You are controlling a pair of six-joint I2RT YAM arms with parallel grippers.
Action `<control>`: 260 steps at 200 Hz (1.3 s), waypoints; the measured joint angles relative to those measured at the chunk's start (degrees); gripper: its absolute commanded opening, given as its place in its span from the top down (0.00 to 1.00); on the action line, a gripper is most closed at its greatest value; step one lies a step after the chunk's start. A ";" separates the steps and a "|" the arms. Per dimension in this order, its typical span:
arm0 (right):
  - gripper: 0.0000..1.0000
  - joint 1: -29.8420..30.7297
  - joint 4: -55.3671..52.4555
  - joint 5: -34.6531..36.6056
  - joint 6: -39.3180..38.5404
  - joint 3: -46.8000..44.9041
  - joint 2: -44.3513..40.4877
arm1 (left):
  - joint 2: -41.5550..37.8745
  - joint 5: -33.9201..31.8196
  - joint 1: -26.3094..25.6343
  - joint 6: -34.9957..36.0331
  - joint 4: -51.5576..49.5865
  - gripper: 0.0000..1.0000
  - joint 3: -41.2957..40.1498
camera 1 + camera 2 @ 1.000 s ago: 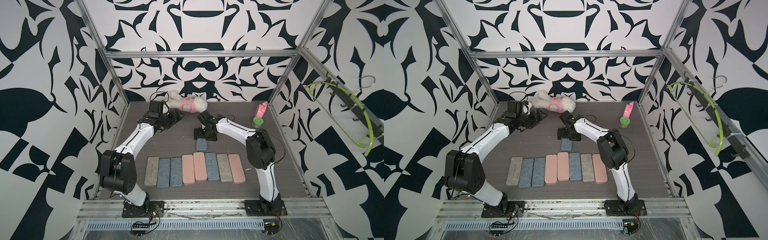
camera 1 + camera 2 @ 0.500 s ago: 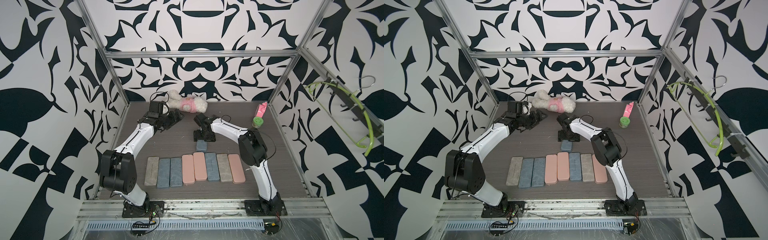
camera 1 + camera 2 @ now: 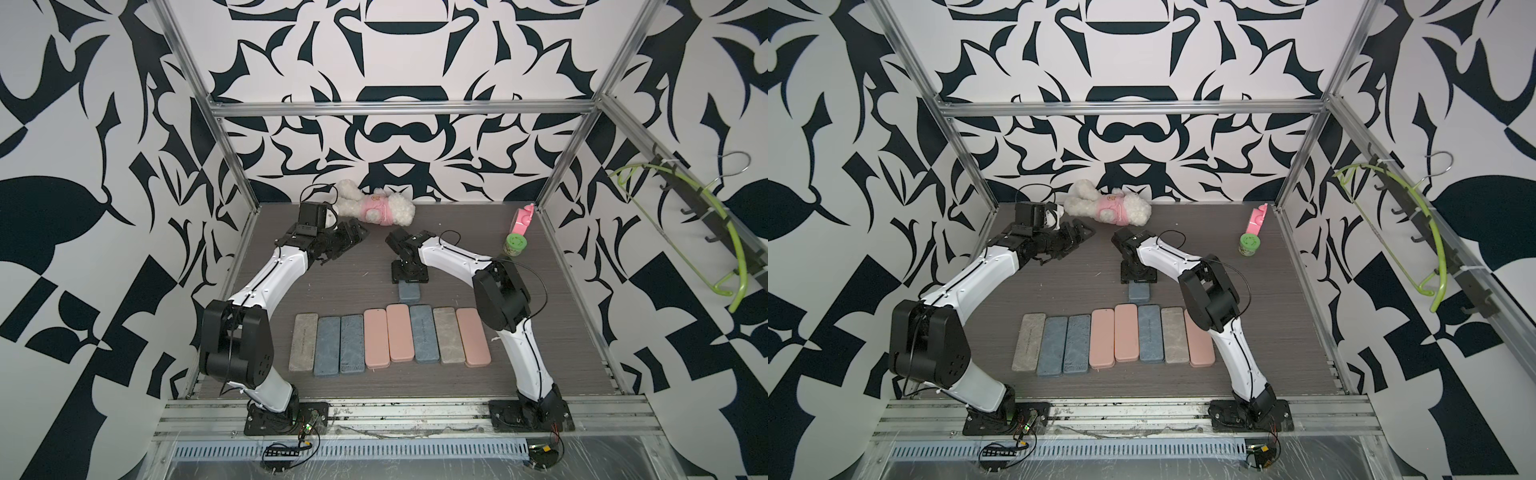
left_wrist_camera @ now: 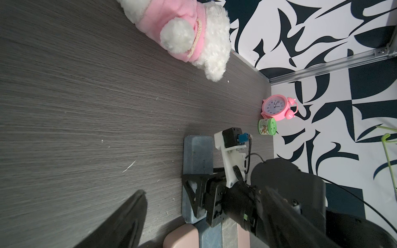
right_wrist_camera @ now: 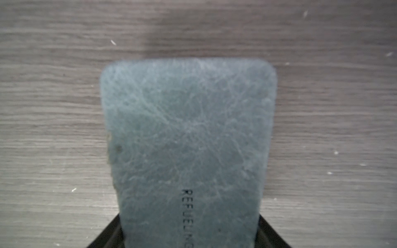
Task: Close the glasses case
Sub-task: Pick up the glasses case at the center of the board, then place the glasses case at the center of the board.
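A blue glasses case (image 3: 409,292) (image 3: 1139,292) lies flat with its lid down on the table, just behind a row of other cases. My right gripper (image 3: 409,276) (image 3: 1139,277) points straight down over its middle. In the right wrist view the case (image 5: 189,133) fills the gap, and my black fingers (image 5: 267,232) press on both long sides. The left wrist view shows the same case (image 4: 197,150) under that gripper. My left gripper (image 3: 353,237) (image 3: 1077,237) hovers open and empty at the back left.
Several closed cases in grey, blue and pink lie in a row (image 3: 390,336) near the front. A white and pink plush toy (image 3: 376,208) lies by the back wall. A pink alarm clock (image 3: 523,218) and a green jar (image 3: 515,244) stand at the back right.
My right gripper's jaws have narrowed onto the blue case, and that arm's elbow has swung inward. The left arm has not moved.
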 measured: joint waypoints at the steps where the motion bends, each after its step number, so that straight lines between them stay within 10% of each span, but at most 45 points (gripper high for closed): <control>1: 0.32 0.00 -0.02 0.07 -0.02 -0.07 -0.13 | 0.00 0.02 0.00 0.00 0.00 0.12 0.00; 151: 0.37 -9.11 -10.12 10.51 -9.94 -37.31 -51.06 | 0.68 -2.99 -7.08 6.03 -3.72 0.08 1.92; 260: 0.32 -3.32 -17.90 12.15 -1.11 -49.86 -54.40 | 1.33 -2.97 -7.41 6.03 -3.80 0.08 1.92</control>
